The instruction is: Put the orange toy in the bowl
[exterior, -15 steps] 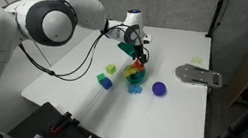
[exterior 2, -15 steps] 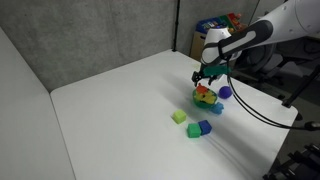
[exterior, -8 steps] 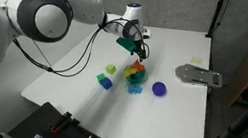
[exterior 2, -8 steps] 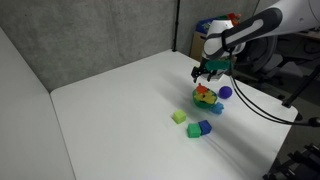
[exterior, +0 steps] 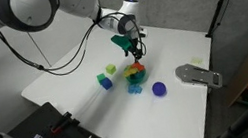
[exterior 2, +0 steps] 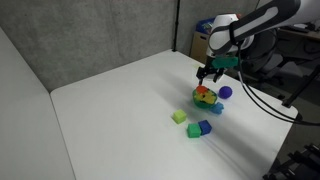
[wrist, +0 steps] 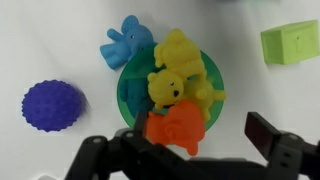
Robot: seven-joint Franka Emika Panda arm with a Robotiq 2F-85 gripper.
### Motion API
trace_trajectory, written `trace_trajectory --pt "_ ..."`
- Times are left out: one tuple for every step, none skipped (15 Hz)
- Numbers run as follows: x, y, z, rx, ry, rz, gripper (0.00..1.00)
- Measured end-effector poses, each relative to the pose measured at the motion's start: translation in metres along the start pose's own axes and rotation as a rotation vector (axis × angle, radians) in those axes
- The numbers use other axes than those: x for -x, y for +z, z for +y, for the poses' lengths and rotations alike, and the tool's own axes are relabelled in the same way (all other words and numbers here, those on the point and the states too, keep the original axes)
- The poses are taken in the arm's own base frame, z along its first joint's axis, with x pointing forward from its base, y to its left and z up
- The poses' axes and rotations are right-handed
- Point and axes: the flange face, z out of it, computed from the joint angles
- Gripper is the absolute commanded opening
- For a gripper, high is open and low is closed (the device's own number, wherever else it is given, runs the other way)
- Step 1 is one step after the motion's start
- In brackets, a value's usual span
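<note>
The green bowl (wrist: 128, 92) holds yellow bear toys, and the orange toy (wrist: 172, 122) lies on its rim, partly over the yellow ones. In both exterior views the bowl (exterior: 136, 76) (exterior 2: 207, 99) sits mid-table with the orange toy (exterior: 137, 69) (exterior 2: 205, 94) on top. My gripper (wrist: 180, 142) is open, its dark fingers spread above the orange toy without touching it. It hangs a little above the bowl in both exterior views (exterior: 133, 48) (exterior 2: 212, 73).
A dark blue ball (wrist: 52, 105) (exterior: 159, 89) (exterior 2: 226, 92) lies beside the bowl. A blue elephant toy (wrist: 130, 42) touches the bowl's side. A yellow-green block (wrist: 290, 42) (exterior: 113, 69) and blue and green blocks (exterior 2: 201, 128) lie nearby. A grey metal piece (exterior: 198, 74) sits near the table edge.
My gripper has risen a little above the bowl, open and empty. The orange toy stays in the bowl.
</note>
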Motion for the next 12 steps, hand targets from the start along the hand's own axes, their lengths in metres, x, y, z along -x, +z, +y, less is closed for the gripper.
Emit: trace_trajectory --pt "0.006 -0.005 0.001 0.006 -0.003 -0.012 1.00" --pt "0.011 -0.009 0.001 0.014 -0.007 -0.023 1.00" --pt "0.017 -0.014 0.002 0.023 -0.012 -0.031 1.00" --pt "0.023 -0.018 0.003 0.032 -0.016 -0.039 1.00" --pt "0.029 -0.022 0.004 0.041 -0.022 -0.048 1.00" --pt "0.035 -0.026 0.004 0.051 -0.028 -0.055 1.00" --pt "0.042 -0.030 0.005 0.058 -0.034 -0.059 1.00" --pt "0.048 -0.035 0.005 0.067 -0.042 -0.063 1.00" --pt "0.055 -0.040 0.005 0.074 -0.048 -0.068 1.00" --pt "0.062 -0.046 0.006 0.082 -0.055 -0.073 1.00" --pt "0.070 -0.053 0.006 0.089 -0.060 -0.079 1.00" --pt "0.077 -0.059 0.007 0.095 -0.066 -0.084 1.00"
